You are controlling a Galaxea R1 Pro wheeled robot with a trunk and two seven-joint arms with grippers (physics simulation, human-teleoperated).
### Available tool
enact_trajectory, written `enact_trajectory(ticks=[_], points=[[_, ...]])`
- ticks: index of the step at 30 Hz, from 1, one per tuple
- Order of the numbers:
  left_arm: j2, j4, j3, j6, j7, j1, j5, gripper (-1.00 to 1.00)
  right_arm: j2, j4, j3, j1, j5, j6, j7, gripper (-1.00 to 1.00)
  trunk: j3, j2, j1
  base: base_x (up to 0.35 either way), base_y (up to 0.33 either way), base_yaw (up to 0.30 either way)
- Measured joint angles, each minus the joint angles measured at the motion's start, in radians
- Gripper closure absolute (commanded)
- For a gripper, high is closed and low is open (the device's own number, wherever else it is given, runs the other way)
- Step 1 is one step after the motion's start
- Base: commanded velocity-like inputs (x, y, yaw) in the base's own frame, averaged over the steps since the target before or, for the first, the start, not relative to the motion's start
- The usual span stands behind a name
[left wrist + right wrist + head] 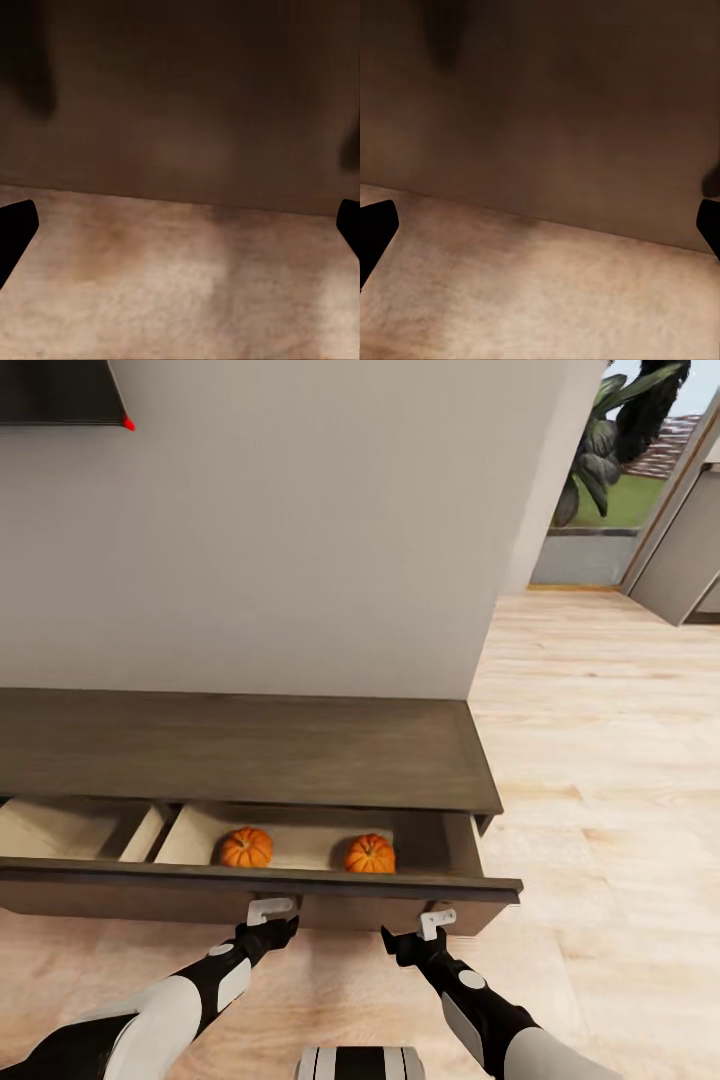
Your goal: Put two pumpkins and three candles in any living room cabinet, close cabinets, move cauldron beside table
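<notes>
Pumpkins (246,847) (370,854) sit in the open cabinet (240,750) drawer; both tools (272,909) (437,920) spread wide, empty, at its front.

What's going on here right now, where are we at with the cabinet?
The robot faces the long dark cabinet, whose drawer is pulled out. Both pumpkins lie inside it, one toward the middle and one further right, apart from each other. The left gripper and right gripper sit low against the drawer's front panel, both open and holding nothing, apparently placed to push it. No candles are visible in the drawer's exposed part.
</notes>
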Motion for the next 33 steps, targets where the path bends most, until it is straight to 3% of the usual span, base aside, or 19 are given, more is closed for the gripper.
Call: enact_trajectory(ticks=[10, 33], points=[[0.000, 0.000, 0.002, 0.000, 0.000, 0.000, 0.000, -1.00, 0.000, 0.000, 0.001, 0.000, 0.000, 0.000, 0.000, -1.00, 0.000, 0.000, 0.000, 0.219, 0.000, 0.000], [0.001, 0.001, 0.006, 0.000, 0.000, 0.000, 0.001, -1.00, 0.000, 0.000, 0.001, 0.000, 0.000, 0.000, 0.000, -1.00, 0.000, 0.000, 0.000, 0.044, 0.000, 0.000]])
